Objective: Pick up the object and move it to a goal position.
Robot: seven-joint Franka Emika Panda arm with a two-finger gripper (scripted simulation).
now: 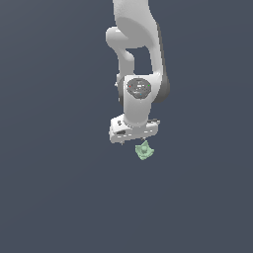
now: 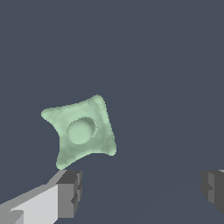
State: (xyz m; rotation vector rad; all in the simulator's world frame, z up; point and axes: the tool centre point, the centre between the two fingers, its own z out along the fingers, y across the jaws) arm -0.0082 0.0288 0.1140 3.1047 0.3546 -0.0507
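While the white robot gripper [image 1: 135, 140] hangs mid-frame with jaws spread wide (nothing between them), the small mint-green four-cornered lumpy object [image 1: 144, 150] lies just below it, apart.

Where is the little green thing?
In the exterior view, the green piece sits just below the pincer, slightly toward that view's right; the wrist view shows it outside the open fingers.

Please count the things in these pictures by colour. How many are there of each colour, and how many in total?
Pale mint-green: 1, the lumpy four-cornered object
White: 1, the robot arm with its gripper
Total: 2
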